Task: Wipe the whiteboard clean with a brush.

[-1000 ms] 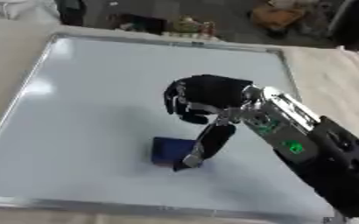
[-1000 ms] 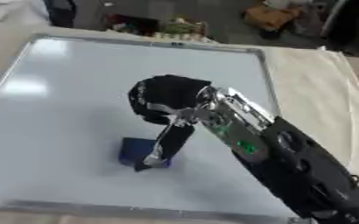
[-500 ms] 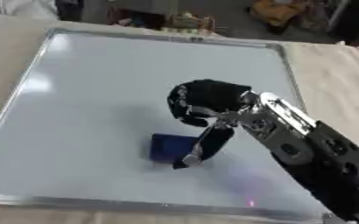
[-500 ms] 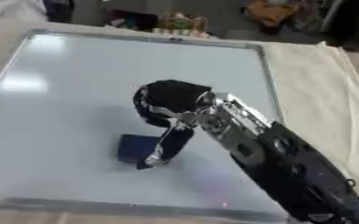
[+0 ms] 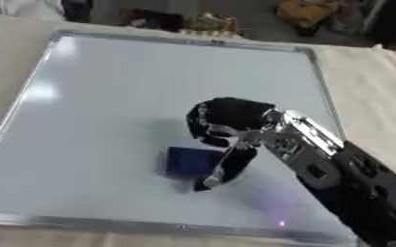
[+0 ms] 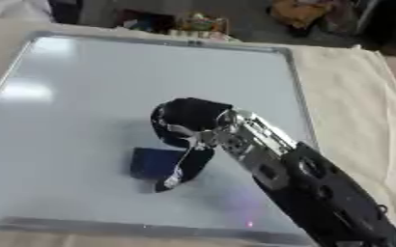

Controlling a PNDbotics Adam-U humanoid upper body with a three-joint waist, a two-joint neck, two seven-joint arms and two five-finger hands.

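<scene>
A: Where did we have the brush [image 5: 191,162]?

B: Low on the board [image 5: 108,96], a little below its middle, lying flat on the white surface. It was a small dark blue block.

A: And our right hand [image 5: 227,126]?

B: It came in from the lower right and sat over the brush's right edge. The fingers were curled down above the block, and the thumb ran down along its right side to the board. We judged it a pinch on the brush, though the fingers hid the contact itself.

A: What had changed over the last second?

B: Very little. The whole view had tilted, so the board's frame sat differently, but that was our head moving. Against the board, brush and hand had kept almost the same spot, with perhaps a slight drift toward the near edge.

A: So what did that mean for the wipe?

B: We read it as a slow stroke or a pause low on the board. We could make out no marks on the surface, so it looked close to clean.

A: The left hand?

B: Not in either view.
</scene>
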